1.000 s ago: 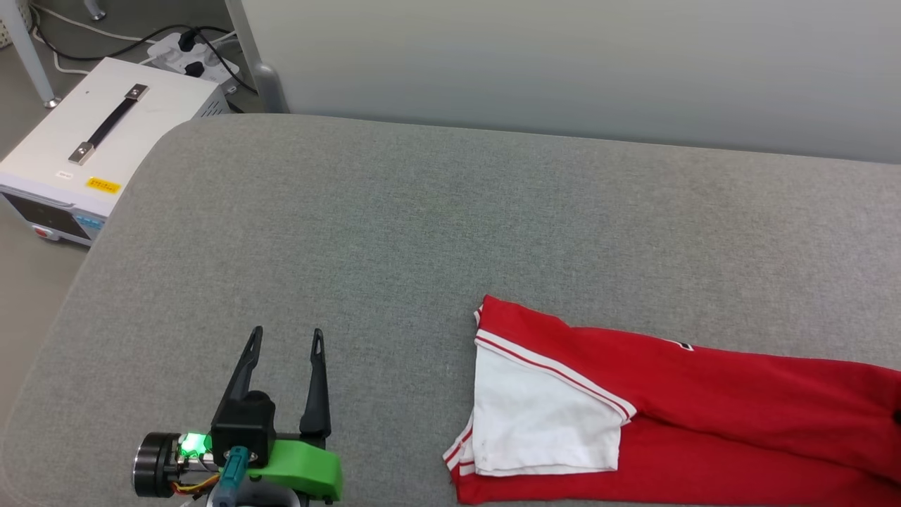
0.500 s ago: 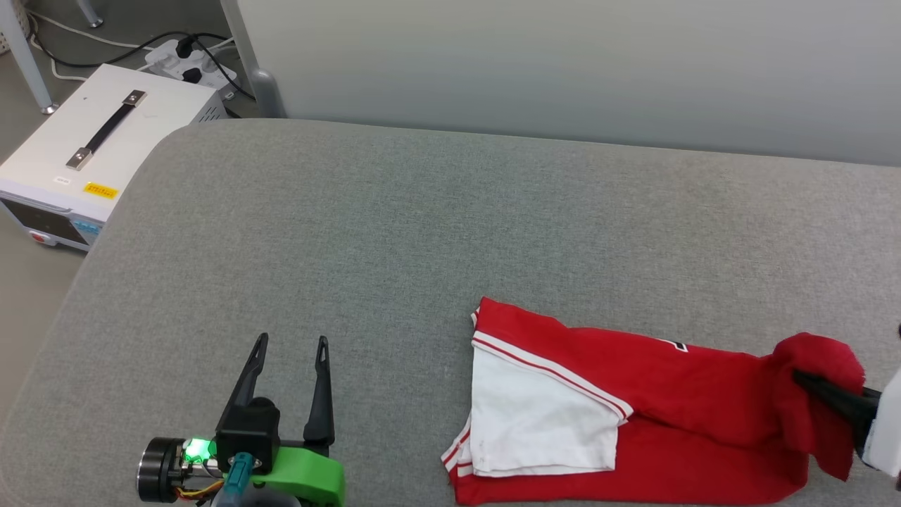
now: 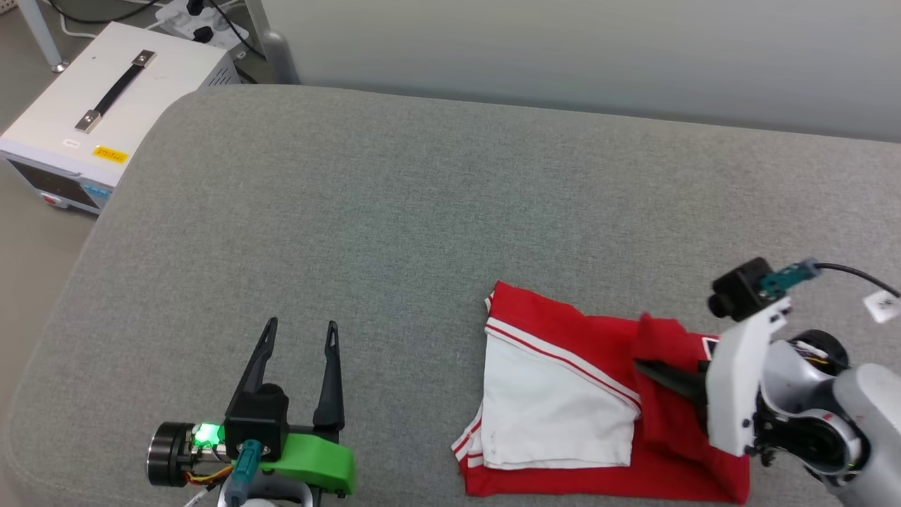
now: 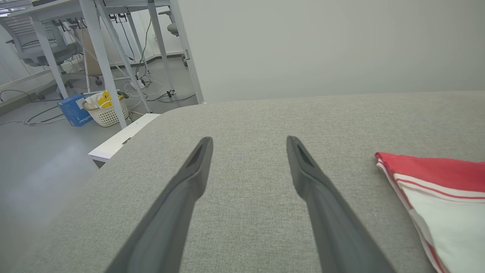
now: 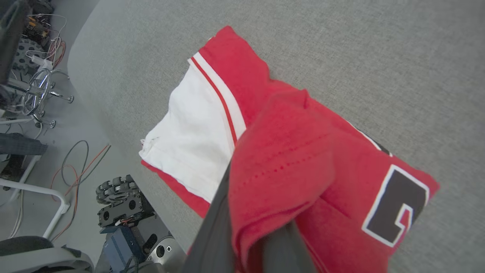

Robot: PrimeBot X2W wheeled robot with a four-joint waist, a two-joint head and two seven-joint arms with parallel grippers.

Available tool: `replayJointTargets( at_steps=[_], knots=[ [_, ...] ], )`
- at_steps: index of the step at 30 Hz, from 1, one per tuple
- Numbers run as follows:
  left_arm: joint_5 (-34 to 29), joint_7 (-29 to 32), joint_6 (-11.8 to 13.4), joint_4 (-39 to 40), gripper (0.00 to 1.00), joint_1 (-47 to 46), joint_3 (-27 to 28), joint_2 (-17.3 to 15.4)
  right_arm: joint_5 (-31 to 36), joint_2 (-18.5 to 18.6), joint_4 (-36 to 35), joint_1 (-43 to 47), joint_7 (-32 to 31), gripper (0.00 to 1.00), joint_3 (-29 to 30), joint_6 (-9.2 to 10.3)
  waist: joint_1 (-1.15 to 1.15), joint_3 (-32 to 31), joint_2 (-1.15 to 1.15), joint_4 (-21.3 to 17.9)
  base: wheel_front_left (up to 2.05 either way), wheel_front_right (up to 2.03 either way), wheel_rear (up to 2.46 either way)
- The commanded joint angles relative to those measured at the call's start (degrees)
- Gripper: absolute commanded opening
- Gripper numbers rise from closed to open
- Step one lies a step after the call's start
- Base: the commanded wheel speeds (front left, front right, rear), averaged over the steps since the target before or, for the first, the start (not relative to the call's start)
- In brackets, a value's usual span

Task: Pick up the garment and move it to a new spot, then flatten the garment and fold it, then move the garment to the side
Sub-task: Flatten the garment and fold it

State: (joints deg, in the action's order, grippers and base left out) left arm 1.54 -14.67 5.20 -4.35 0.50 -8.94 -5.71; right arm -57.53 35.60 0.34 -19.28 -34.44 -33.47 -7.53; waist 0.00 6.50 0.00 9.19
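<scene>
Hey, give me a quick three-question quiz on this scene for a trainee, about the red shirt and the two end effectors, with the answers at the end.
1. True or false: the left end effector is shut on the garment.
2. In the head view, what colour is the sleeve lying on top at the garment's left end? A) white B) blue C) black
3. Fill in: the right end effector is shut on a ___ fold of the garment.
Key: 1 false, it is open over the bare grey surface; 2 A; 3 red.
</scene>
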Motion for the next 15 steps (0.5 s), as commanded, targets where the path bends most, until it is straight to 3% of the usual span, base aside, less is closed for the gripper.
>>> replayJointTargets(
  at_steps=[1,8,15],
  knots=[
    [-0.48,-0.33,-0.31,0.06,1.0,-1.44,-0.13,0.34,1.13,-1.61,0.91,-2.15,-0.48,0.0,-1.53,0.04,0.0,0.85,0.0,0.58,0.0,0.0,0.0],
    [-0.67,-0.33,-0.37,-0.33,1.0,-3.15,-0.8,0.83,5.18,-9.43,8.42,-10.98,0.15,0.0,-9.35,0.04,0.0,2.41,0.0,1.5,0.0,0.0,0.0],
    [-0.72,-0.33,-0.36,-0.7,1.0,-4.38,-1.45,1.21,7.36,-14.4,17.07,-17.46,2.78,0.0,-15.32,0.04,0.0,3.48,0.0,2.54,0.0,0.0,0.0]
  ],
)
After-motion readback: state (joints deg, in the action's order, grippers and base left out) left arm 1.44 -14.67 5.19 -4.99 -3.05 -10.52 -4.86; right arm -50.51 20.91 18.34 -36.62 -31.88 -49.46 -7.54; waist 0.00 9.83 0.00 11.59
